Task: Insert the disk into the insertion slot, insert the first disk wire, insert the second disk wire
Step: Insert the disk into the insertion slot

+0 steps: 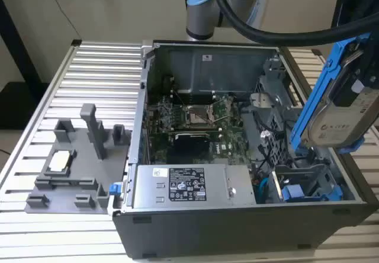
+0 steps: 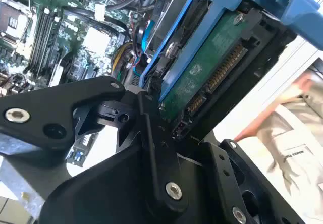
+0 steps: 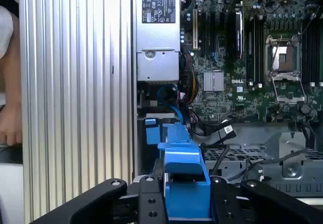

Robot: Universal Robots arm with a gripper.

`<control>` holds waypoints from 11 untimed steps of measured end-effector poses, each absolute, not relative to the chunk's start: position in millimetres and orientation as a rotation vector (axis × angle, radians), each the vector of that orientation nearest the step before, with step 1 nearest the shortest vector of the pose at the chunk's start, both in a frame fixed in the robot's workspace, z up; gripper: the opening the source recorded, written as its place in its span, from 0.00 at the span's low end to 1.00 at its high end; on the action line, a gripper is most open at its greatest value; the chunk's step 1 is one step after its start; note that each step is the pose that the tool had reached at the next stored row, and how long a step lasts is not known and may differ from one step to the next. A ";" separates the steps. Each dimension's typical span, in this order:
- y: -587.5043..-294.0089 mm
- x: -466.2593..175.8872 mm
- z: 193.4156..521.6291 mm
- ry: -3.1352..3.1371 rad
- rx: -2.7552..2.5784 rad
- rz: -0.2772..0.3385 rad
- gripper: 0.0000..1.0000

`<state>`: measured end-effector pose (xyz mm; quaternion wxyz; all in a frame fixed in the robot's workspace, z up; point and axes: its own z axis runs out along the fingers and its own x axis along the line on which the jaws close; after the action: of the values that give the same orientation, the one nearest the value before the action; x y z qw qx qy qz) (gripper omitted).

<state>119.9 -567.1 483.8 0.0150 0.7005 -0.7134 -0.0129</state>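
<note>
The tool (image 3: 182, 186) holds the disk (image 1: 342, 112) clear above the insertion slot (image 1: 302, 181).

Ribbed aluminium table (image 1: 95, 73) before a plain beige wall (image 1: 130, 8).

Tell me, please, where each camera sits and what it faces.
Exterior view: off the arm, looking down into the computer case; the arm shows, holding the disk.
First wrist view: on the arm, facing the motherboard past the gripper.
Second wrist view: on the arm, facing the disk's green circuit board closely.
All three share the disk and motherboard.
</note>
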 end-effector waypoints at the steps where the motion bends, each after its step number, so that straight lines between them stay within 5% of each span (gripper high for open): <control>1: -567.1 119.9 483.8 -2.220 2.180 -0.040 0.33; 11: -567.0 119.9 483.8 -2.220 2.180 -0.040 0.33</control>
<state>119.9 -567.0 483.8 0.0150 0.7005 -0.7134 -0.0128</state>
